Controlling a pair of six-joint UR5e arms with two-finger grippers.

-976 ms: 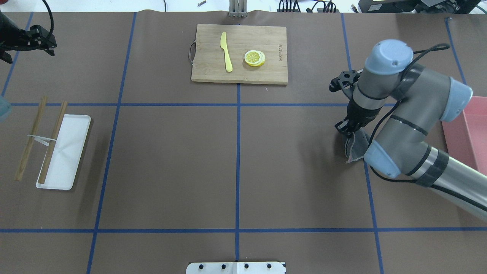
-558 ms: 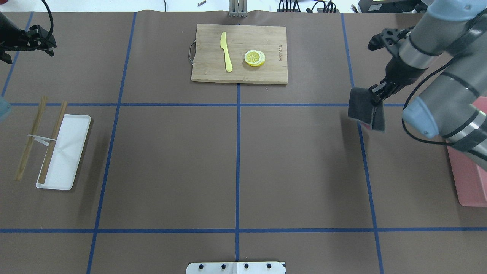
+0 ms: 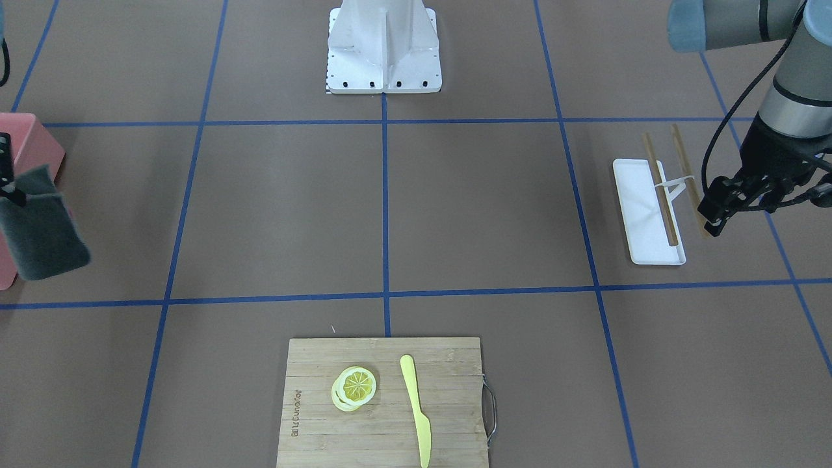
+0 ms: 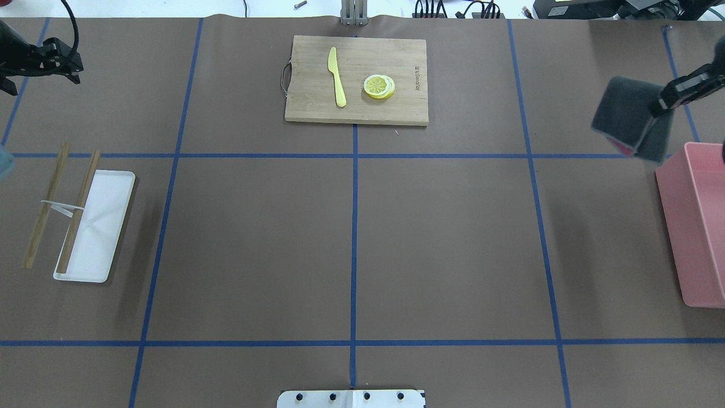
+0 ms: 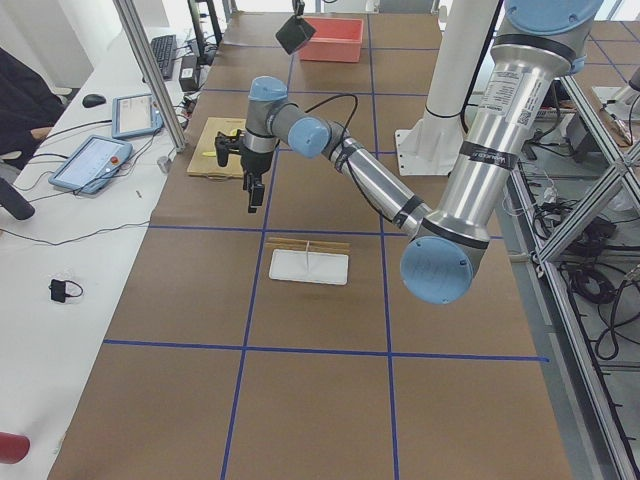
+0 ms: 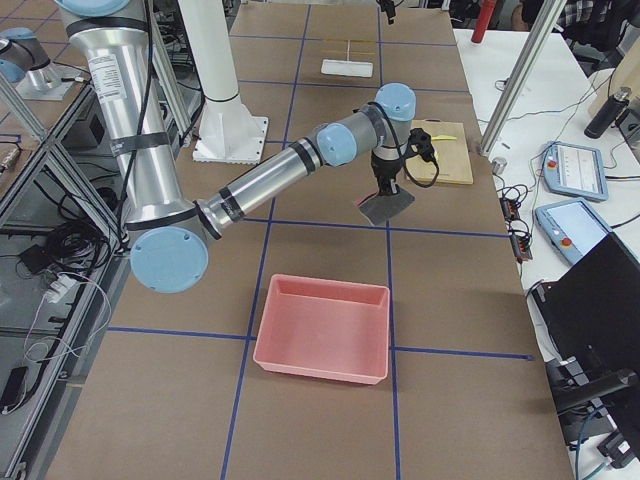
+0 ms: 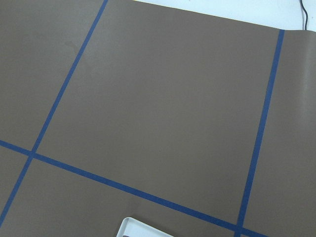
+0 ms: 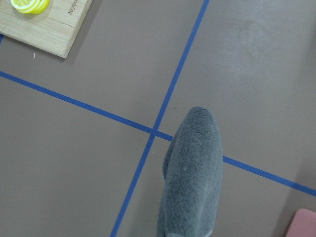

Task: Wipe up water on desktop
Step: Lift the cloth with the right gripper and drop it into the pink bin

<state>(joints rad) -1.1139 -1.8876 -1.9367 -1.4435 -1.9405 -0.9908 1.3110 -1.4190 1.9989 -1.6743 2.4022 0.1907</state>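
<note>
The desktop is a brown surface with a blue tape grid; I see no water on it. My right gripper is shut on a dark grey cloth and holds it hanging in the air above the far right of the desktop, just beyond the pink bin. The cloth also shows in the front view, the right side view and the right wrist view. My left gripper hangs empty and wide open, above the desktop beside the white tray.
A pink bin stands at the right edge. A bamboo cutting board with a yellow knife and lemon slices lies at the far middle. A white tray with two chopsticks lies at the left.
My right arm has lifted the cloth off the desktop and carried it up and to the far right, beside the pink bin. My left arm has not moved.
</note>
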